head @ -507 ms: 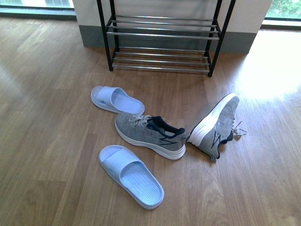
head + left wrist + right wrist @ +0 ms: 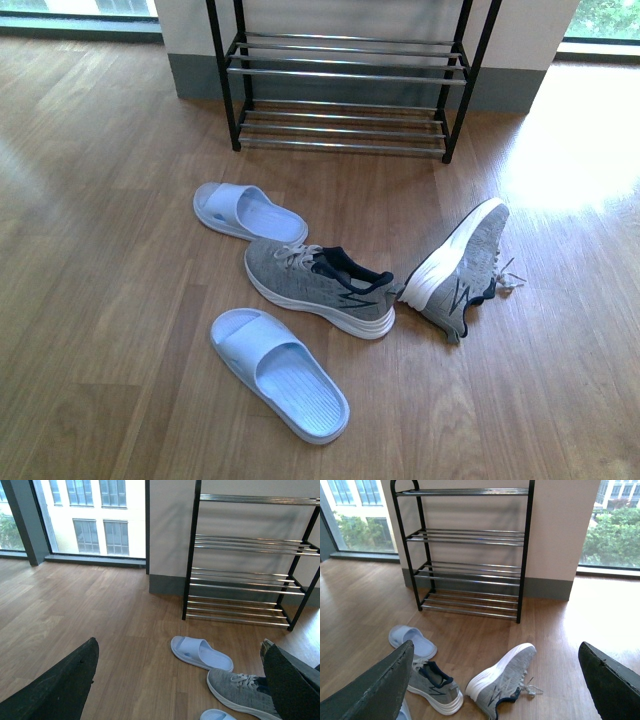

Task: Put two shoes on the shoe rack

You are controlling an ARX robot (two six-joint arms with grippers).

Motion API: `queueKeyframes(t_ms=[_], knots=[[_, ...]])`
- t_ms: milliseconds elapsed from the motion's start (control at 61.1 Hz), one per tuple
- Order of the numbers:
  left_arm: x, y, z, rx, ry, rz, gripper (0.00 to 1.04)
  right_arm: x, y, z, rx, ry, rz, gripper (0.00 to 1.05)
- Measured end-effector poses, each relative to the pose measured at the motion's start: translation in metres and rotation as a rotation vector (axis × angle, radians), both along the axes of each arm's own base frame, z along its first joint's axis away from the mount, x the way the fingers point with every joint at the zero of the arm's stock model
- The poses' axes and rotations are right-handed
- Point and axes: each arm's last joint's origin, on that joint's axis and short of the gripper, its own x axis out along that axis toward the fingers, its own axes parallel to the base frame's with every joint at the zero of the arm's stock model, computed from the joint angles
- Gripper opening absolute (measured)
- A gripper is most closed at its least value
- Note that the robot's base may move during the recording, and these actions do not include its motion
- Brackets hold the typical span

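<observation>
With the left gripper (image 2: 179, 650) and right gripper (image 2: 496, 647) both spread wide and empty, the 2 grey sneakers (image 2: 318, 285) and 2 blue slides (image 2: 280, 375) lie on the floor (image 2: 100, 300) mid-frame below the shoe rack (image 2: 345, 75), and I'd judge a sneaker light, soft-sided, best pinched at its firmer heel collar.

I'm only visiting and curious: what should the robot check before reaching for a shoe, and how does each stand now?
1. Shoe rack shelves bare: ok.
2. Left fingers apart, holding nothing: ok.
3. Right fingers apart, holding nothing: ok.
4. Middle grey sneaker standing sole-down: ok.
5. Other grey sneaker lying on its side: not ok.
6. Which two shoes are meant: cannot tell.
</observation>
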Motion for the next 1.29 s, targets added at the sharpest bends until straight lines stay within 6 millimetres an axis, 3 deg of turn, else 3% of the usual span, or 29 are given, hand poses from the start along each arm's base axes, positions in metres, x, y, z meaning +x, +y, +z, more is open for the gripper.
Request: queueKeyframes(t_ms=[1292], knots=[[0.0000,0.0000,0.0000,0.000,0.000,0.000,0.95,0.0000,0.0000,0.0000,0.000,0.000,0.000,0.95]])
